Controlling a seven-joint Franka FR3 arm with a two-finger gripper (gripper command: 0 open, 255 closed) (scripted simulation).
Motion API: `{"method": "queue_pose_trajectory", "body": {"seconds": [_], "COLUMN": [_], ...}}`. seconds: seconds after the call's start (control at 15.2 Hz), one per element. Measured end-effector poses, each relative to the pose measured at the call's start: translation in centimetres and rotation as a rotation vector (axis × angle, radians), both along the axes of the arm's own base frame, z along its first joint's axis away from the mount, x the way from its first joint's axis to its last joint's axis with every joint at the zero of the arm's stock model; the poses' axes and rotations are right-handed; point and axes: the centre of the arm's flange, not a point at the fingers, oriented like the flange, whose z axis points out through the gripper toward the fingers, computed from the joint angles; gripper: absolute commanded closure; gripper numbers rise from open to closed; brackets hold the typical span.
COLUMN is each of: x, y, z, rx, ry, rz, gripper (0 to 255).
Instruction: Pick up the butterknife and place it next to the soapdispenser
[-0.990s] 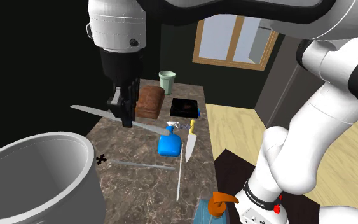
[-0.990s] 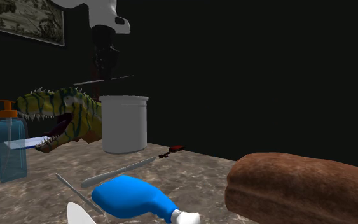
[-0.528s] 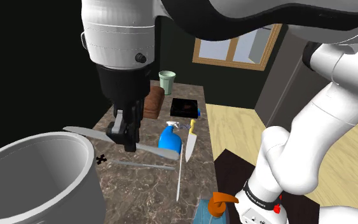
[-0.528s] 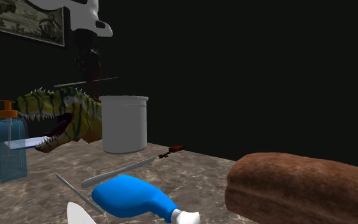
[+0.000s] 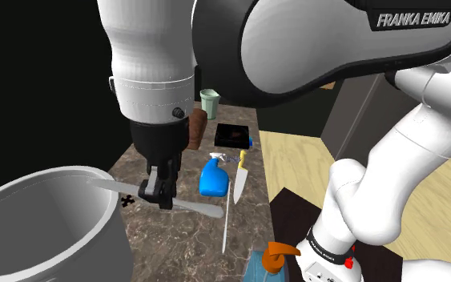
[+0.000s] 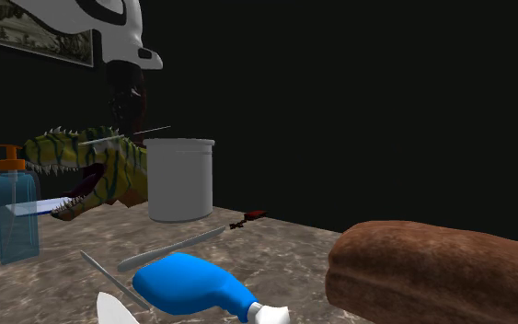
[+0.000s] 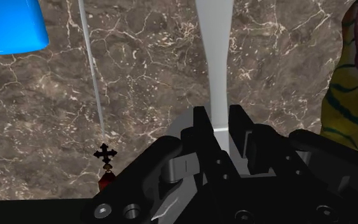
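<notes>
My gripper [image 5: 158, 192] has its 2 fingers [image 7: 199, 125] clamped on the butterknife [image 5: 197, 208], holding it roughly level above the marble counter [image 5: 179, 234], beside the white pot [image 5: 47, 224], well apart from the soap dispenser [image 5: 273, 258].

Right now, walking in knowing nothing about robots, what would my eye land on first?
Probably the black pincer of the big white arm, clamped on a slim grey butterknife held above the marbled counter. Next, the striped, toothy dinosaur gaping beside a white pot, near a clear blue soapdispenser with an orange pump. A bright blue bottle lies on its side in the second exterior view's foreground.
</notes>
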Motion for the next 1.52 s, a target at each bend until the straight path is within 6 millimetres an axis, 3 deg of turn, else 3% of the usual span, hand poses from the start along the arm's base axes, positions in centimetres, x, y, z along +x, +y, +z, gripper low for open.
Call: {"method": "queue_pose_trajectory", "body": {"seconds": [1.52], "x": [-0.1], "y": [-0.1], "z": [-12.1], "rx": [0.0], "ry": [0.0], "rz": [0.0], "gripper": [255]}}
